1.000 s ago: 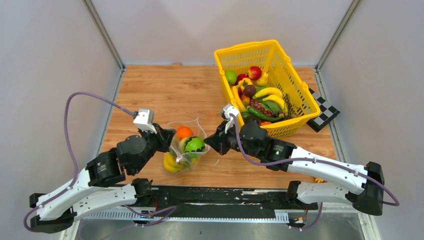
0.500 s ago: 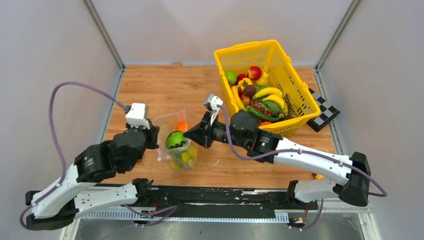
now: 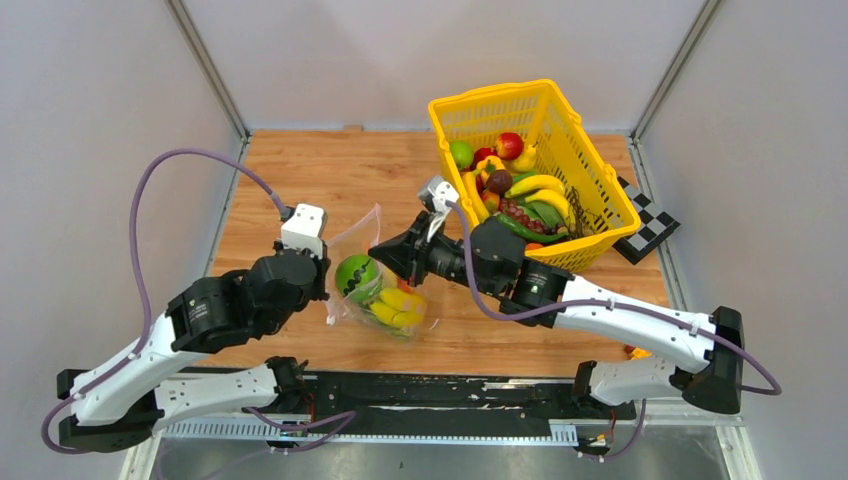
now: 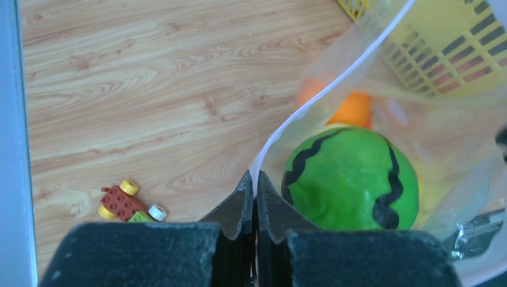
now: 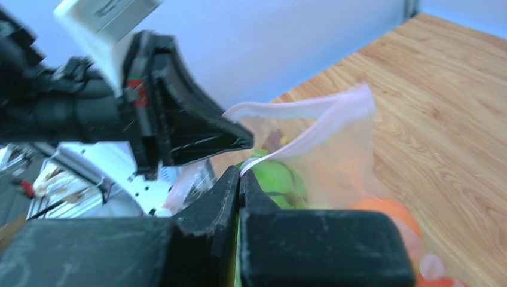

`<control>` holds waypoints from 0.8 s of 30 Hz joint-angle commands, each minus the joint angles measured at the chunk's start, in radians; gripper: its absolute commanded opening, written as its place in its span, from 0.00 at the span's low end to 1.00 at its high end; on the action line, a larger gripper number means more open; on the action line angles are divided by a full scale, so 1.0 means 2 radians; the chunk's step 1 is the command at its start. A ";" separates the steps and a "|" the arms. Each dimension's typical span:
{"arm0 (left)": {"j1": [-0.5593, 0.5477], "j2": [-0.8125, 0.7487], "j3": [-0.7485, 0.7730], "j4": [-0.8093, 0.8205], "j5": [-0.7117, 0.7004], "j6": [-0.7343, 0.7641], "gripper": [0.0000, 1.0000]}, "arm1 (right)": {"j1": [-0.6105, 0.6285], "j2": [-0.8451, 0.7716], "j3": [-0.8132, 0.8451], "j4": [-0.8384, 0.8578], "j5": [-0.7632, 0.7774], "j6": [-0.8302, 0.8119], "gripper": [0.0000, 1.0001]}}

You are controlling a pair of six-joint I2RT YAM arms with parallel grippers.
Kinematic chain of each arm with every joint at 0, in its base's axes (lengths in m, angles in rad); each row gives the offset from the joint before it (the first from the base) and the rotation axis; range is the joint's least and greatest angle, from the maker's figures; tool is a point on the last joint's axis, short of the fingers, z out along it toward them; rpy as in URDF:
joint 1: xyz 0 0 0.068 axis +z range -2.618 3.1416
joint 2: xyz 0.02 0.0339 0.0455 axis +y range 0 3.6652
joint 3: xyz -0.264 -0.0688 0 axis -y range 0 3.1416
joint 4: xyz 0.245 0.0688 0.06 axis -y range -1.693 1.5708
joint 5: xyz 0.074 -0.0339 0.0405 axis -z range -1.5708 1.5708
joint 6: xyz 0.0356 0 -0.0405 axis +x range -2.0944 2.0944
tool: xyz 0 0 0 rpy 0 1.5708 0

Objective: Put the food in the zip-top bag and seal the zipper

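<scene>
Worktop of pale wood, with the zip-top bag slung between the two arms near its middle, its loaded belly apparently resting on the wood. Yellow basket is set well apart at the far right, heaped with food not yet bagged. If the seal is made now, the task would be judged only partly done. The bag is held at opposite ends of its mouth: left jaws clenched on the rim strip, right jaws clenched on the same strip further along. The lips are seen parted in the right wrist view. A green striped melon is lodged high in the bag, close under the mouth, so the strip could be kept from mating there. Bananas and an orange lie lower; a tilt could send them toward the opening. The zipper is pinched thinly — film could slip out if the arms are drawn apart too hard, or tear. Small toy bricks lie loose nearby, unlikely to matter.
</scene>
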 commanded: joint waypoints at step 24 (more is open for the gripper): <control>0.001 -0.024 -0.023 0.037 0.038 -0.001 0.04 | -0.060 0.097 0.084 -0.174 0.060 0.027 0.00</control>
